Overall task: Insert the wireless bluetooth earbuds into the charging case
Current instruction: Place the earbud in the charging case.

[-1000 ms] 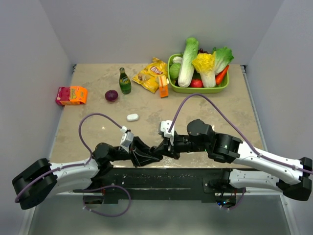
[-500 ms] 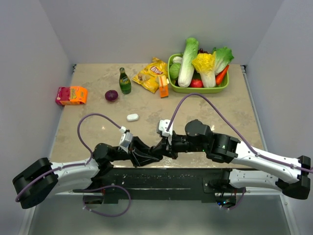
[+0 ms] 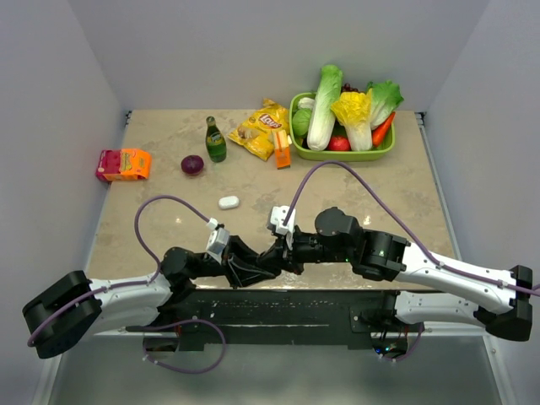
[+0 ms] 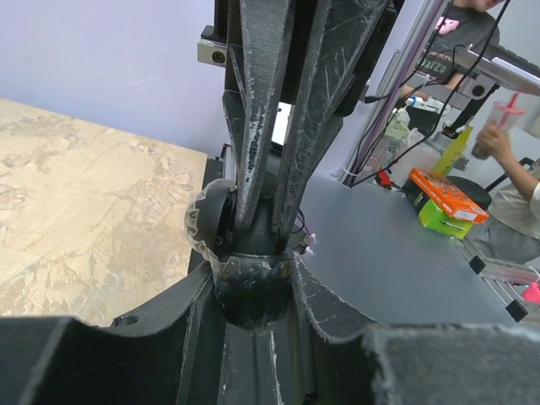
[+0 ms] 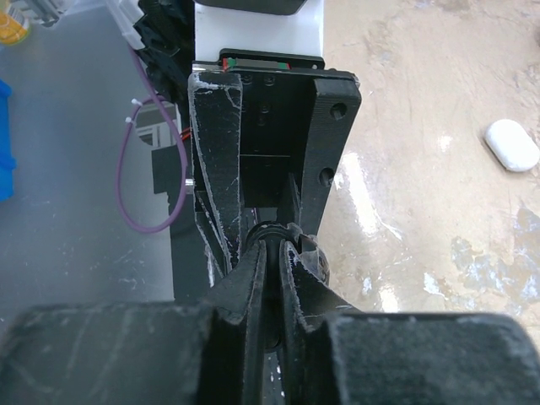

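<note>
My left gripper [image 3: 251,271] [image 4: 253,316] is shut on a round black charging case [image 4: 253,291], held off the table's near edge. The case's lid [image 4: 207,221] stands open to the left. My right gripper [image 3: 269,259] [image 5: 275,246] points at it from the opposite side. Its two fingers are closed to a narrow slit with their tips in the case mouth [image 4: 257,229]. A small dark thing, seemingly a black earbud, sits in the slit; its shape is hidden. A white oval case [image 3: 229,202] [image 5: 512,143] lies on the table behind. No other earbuds show.
At the back are a green basket [image 3: 388,152] of vegetables, a chips bag [image 3: 261,126], an orange box [image 3: 282,153], a green bottle [image 3: 215,140] and a purple onion [image 3: 192,164]. A pink-orange pack [image 3: 123,164] lies at the left edge.
My right arm has slid a little to the left, bringing its shut fingers closer into my left gripper. My left arm has stayed put.
</note>
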Available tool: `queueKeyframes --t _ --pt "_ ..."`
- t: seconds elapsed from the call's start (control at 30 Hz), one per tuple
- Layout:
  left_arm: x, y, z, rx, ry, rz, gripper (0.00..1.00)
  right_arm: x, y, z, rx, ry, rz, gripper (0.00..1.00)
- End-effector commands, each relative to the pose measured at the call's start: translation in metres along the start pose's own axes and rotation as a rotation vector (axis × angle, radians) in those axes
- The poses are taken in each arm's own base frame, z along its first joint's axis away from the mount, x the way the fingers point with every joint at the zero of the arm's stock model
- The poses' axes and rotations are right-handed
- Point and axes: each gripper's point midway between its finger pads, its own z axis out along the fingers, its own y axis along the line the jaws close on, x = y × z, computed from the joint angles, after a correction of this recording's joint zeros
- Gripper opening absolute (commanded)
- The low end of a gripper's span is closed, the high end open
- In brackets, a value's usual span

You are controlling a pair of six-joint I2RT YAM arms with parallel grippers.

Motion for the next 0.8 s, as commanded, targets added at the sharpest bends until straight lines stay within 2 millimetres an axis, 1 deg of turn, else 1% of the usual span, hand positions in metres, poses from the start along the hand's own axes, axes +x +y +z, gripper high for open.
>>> queueKeyframes --t 0.0,0.1,0.43,0.47,0.53,0.57,0.6,0.7,0.77 --pt "-0.021 -0.008 0.002 0.029 -0.084 0.056 0.0 -0.015 -0.003 -0.004 0.035 -0.052 0.012 0.13" --pt "-0.021 -0.007 0.002 0.024 -0.088 0.056 0.0 -0.016 -0.004 -0.006 0.045 -0.058 0.016 0.16" --pt "-0.023 -0.006 0.002 0.018 -0.096 0.058 0.0 -0.016 -0.005 -0.006 0.053 -0.055 0.026 0.23" --pt "-0.022 -0.007 0.002 0.02 -0.093 0.055 0.0 -0.016 -0.006 -0.005 0.054 -0.056 0.026 0.25" --pt "-0.022 -0.006 0.002 0.017 -0.093 0.056 0.0 -0.019 -0.007 -0.006 0.064 -0.067 0.032 0.31" --pt "-0.021 -0.006 0.002 0.016 -0.092 0.054 0.0 -0.022 -0.007 -0.007 0.069 -0.08 0.033 0.34" --pt "-0.021 -0.006 0.002 0.017 -0.092 0.053 0.0 -0.027 -0.011 -0.009 0.092 -0.095 0.038 0.4" --pt "-0.019 -0.004 0.0 0.008 -0.091 0.051 0.0 -0.055 -0.012 -0.025 0.123 -0.203 0.051 0.48" --pt "-0.017 -0.003 -0.001 0.002 -0.088 0.047 0.0 -0.078 -0.009 -0.043 0.127 -0.297 0.058 0.5"
